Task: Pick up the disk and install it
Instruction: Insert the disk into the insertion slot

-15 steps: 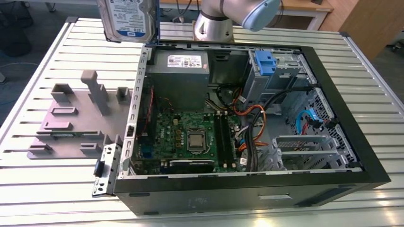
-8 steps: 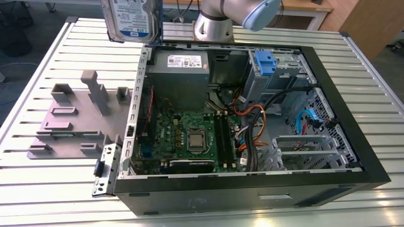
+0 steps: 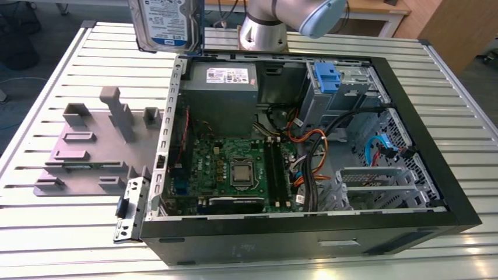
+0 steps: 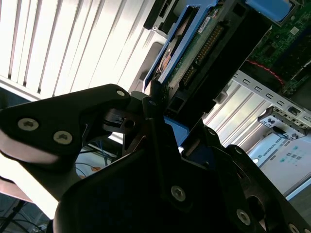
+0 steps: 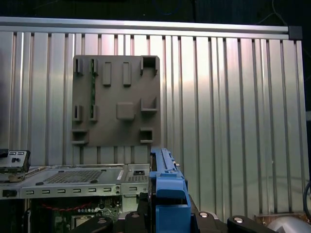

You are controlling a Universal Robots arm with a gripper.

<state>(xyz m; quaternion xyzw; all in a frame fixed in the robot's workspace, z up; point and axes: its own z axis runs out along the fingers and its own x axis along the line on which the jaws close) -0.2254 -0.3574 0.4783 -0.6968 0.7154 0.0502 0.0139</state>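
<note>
Claw (image 4: 167, 114) is closed on the disk (image 3: 167, 23) (image 4: 194, 53); in the second wrist view I see its dark fingers (image 4: 154, 99) pinching the drive by its blue-railed edge (image 5: 167, 187); the disk hangs upright with its label towards the exterior camera, at the top of that view, just past the corner of the case on the exterior view's left.

Beneath it all runs the slatted metal table (image 3: 46, 70); on it lies the open computer case (image 3: 311, 239), its side panel off and its insides facing up; just beside the case, on the exterior view's left, the grey plastic stand (image 3: 86, 146) (image 5: 116, 97) rests flat on the slats with its posts upright; inside the case, the grey power-supply box (image 3: 221, 93) fills the corner nearest the disk; the green motherboard (image 3: 233, 163) sits below that box in the exterior view; a blue drive-bay bracket (image 3: 325, 76) stands in the corner on the exterior view's right; smallest, the processor socket (image 3: 242, 172) is mid-board.
</note>
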